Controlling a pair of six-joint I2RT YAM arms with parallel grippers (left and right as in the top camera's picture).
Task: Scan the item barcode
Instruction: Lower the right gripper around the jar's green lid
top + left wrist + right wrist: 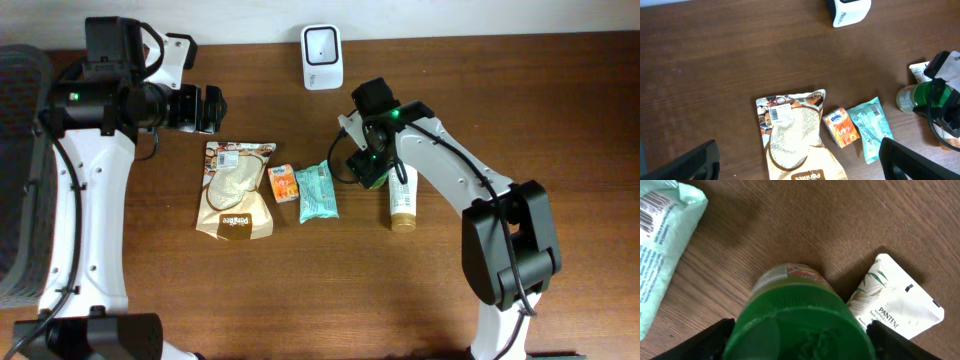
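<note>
Your right hand (366,158) was closing around the lid of the green-capped jar (795,305), with one finger on each side of the cap. Your left hand (208,108) hung spread and empty, well apart at the far left.

The jar sat just beside the Pantene tube (895,305), right of the teal pack (660,245) and below the scanner (322,57). You could not tell from these views whether its base was resting on the tabletop (500,100) or was just clear of it.

The cap looked like hard, smooth plastic. It was probably stiff enough to take the squeeze without crushing, but round and slick, so the jar could have turned or slipped between the fingers. The body seemed rigid and likely heavier than the soft packs nearby, and a tilt toward the scanner would have pulled on that grip.

Holding it by the lid would leave the label wall free, which suited you. No barcode showed from here, so you needed a firm, centred hold and slow turning.
</note>
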